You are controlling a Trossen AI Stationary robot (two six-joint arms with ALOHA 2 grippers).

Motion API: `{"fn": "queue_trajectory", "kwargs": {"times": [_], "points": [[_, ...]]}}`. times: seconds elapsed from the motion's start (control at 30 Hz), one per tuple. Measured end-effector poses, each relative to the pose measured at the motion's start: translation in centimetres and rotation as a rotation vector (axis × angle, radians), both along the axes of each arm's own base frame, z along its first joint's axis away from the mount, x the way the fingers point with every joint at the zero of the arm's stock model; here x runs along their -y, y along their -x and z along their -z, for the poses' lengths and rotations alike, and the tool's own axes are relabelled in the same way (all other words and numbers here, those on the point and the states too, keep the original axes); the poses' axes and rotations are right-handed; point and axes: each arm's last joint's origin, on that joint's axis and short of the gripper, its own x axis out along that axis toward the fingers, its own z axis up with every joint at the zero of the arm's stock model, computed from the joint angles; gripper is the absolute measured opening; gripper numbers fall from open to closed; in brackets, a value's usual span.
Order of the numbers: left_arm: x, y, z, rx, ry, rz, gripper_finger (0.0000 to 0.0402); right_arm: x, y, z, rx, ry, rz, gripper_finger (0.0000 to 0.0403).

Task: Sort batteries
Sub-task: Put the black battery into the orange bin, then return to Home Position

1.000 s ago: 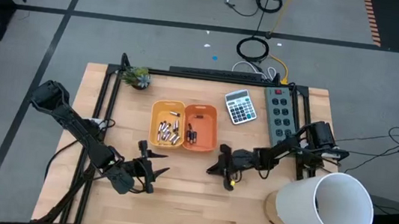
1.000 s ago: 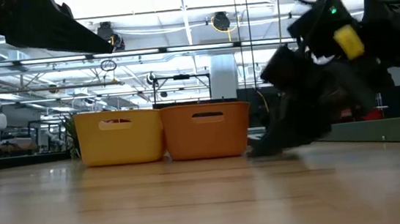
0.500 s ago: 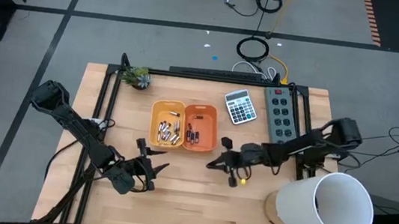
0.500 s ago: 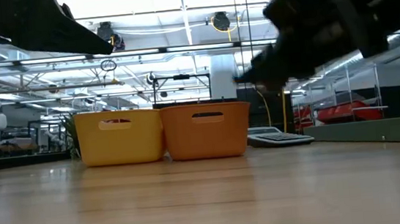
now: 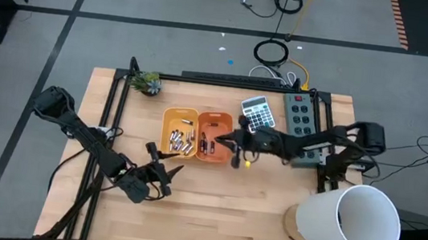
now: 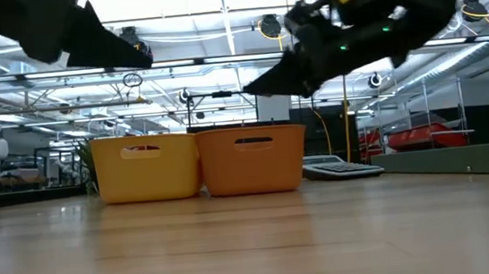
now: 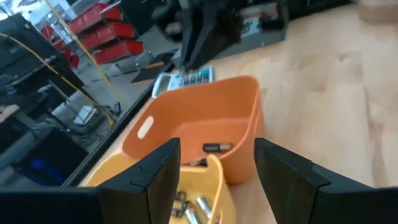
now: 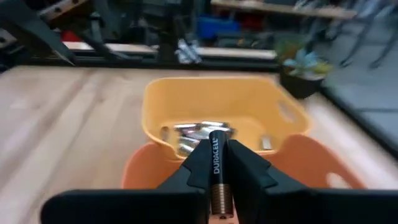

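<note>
A yellow tray [image 5: 180, 131] holds several pale silvery batteries [image 8: 196, 133]. The orange tray [image 5: 214, 136] beside it holds dark batteries [image 7: 217, 147]. Both trays stand on the wooden table. My right gripper [image 5: 226, 142] is above the orange tray's right edge, raised well over it in the low view [image 6: 262, 83]. It is shut on a black battery [image 8: 216, 163] marked DURACELL. My left gripper [image 5: 161, 171] is open and empty, above the table on the near side of the trays, pointing at them [image 7: 217, 174]. My right gripper pinches the battery's black body [image 8: 216, 158] between its two fingers. The battery lies along the fingers, with its copper end [image 8: 216, 200] back toward the wrist. The fingers come from the table's right, slanting down. The battery is lifted clear, above the orange tray.
A grey calculator [image 5: 257, 114] and a power strip [image 5: 301, 118] lie at the far right. A small plant [image 5: 148, 83] stands at the far left corner. A large white cylinder [image 5: 352, 220] stands at the near right. Bare wood [image 5: 211, 217] lies on the near side of the trays.
My right gripper has risen from the table top and gone toward the far edge and the left, to above the orange tray, carrying the battery. My left gripper has edged a little toward the trays.
</note>
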Motion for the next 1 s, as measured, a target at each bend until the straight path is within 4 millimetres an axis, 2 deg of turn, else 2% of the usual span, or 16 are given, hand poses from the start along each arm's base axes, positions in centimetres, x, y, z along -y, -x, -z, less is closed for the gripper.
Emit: {"fn": "queue_trajectory", "kwargs": {"times": [0.1,0.2,0.33,0.47,0.57,0.67,0.83,1.0], "points": [[0.1,-0.2,-0.4,0.024,-0.001,0.008,0.0215,0.9,-1.7,-0.4,-0.038,-0.06,-0.079,0.0053],[0.1,-0.1,-0.9,0.041,0.004,0.014,0.0215,1.6,-2.9,-0.3,-0.104,-0.095,-0.126,0.0102],[-0.2,0.3,-2.1,0.079,0.032,0.013,0.0215,2.2,-3.1,-0.9,-0.153,-0.092,-0.124,0.0166],[-0.6,0.9,-3.1,0.094,0.044,0.013,0.0215,2.9,-2.5,-1.6,-0.159,-0.074,-0.117,0.0198],[-1.2,1.7,-3.3,0.078,0.061,-0.003,0.0214,3.7,-1.3,-2.6,-0.117,-0.071,-0.131,0.0199],[-2.0,2.8,-3.0,0.088,0.099,-0.026,0.0202,4.6,0.8,-3.1,-0.037,-0.056,-0.107,0.019],[-3.7,5.2,-1.8,0.142,0.165,-0.049,0.0162,5.8,5.1,-2.9,0.101,-0.051,-0.015,0.0171],[-6.2,6.8,-1.2,0.194,0.14,-0.135,0.0117,7.0,8.6,-2.6,0.132,-0.047,0.116,0.0153]]}}
